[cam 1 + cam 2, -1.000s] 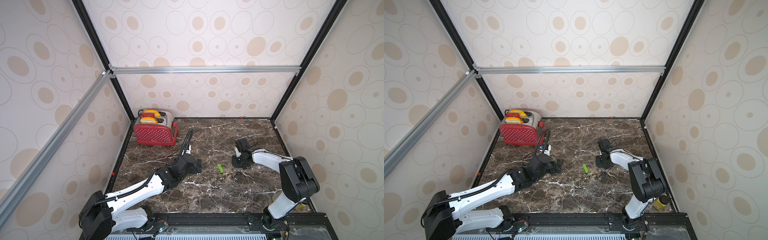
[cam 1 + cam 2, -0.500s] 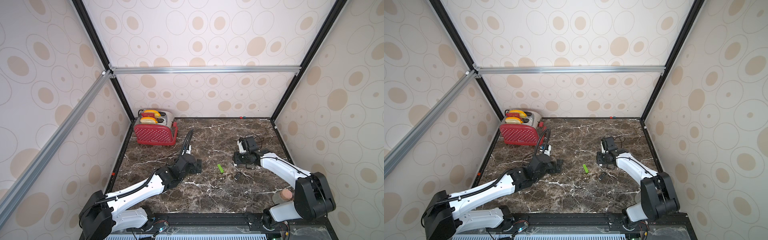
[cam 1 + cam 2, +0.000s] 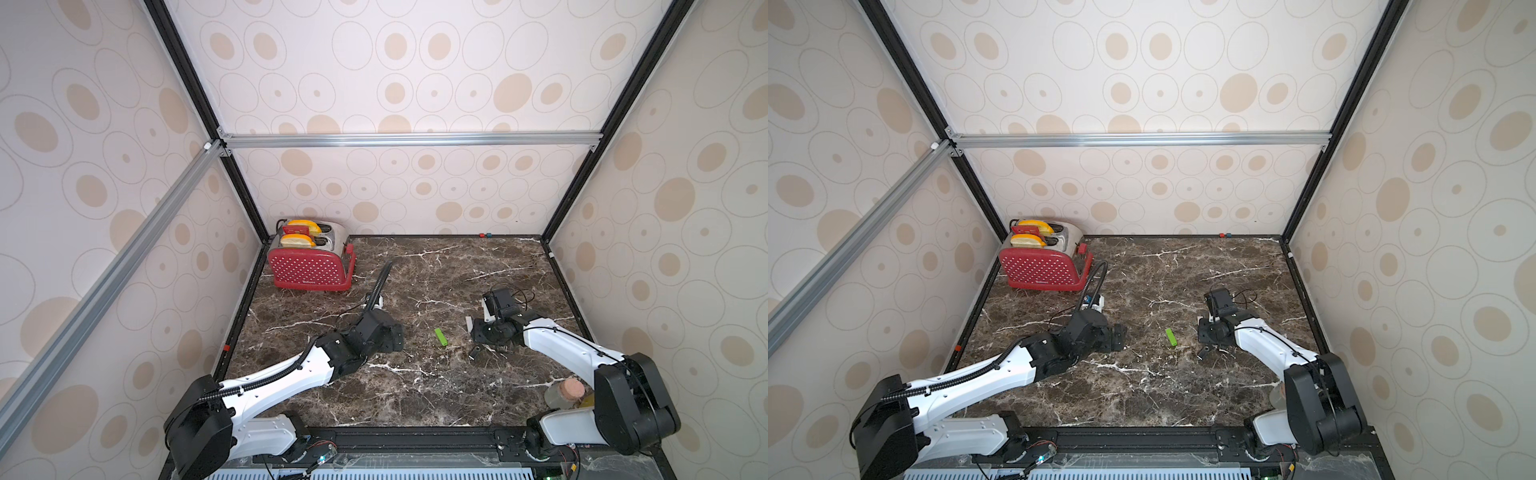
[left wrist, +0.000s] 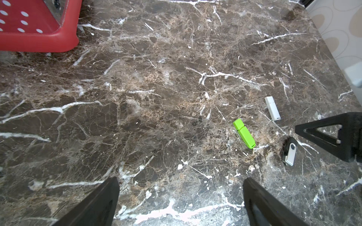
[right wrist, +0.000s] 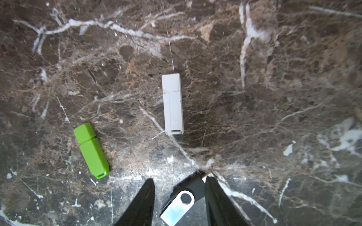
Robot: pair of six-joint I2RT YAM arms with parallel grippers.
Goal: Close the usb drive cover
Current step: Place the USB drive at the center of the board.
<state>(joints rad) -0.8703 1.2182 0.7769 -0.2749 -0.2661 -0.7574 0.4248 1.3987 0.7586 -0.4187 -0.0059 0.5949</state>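
**Lettering:** small white print on the near face of the red toaster with white dots (image 3: pixel 309 270), too small to read. Nothing on the drives can be read.

**Task item:** black swivel USB drive with a silver metal cover (image 5: pixel 181 203), flat on the dark brown white-veined marble desk (image 3: pixel 415 395), right of centre. The cover lies roughly along the body. Whether it hides the plug cannot be told.

**Right hand** (image 5: pixel 179 181): low over the desk, jaws partly apart and straddling the swivel drive. One finger has a clear gap to it and the other sits against its black edge, so the drive is not clamped.

**Left hand** (image 4: pixel 181 184): jaws spread wide and holding nothing, left of the drives.

**Nearby:**
- Bright green plastic USB drive (image 3: pixel 441 337), capped, just left of the right hand.
- White rectangular USB drive (image 5: pixel 172 103), just beyond the swivel drive on its far side.
- The toaster, with two slices in its slots, in the far left corner.
- Glass jar with a cork stopper (image 3: pixel 567 392), near right, beside the right arm's base.

**Room:** the three drives lie close together but apart. Open desk lies far and near of them, and the right edge is well apart.
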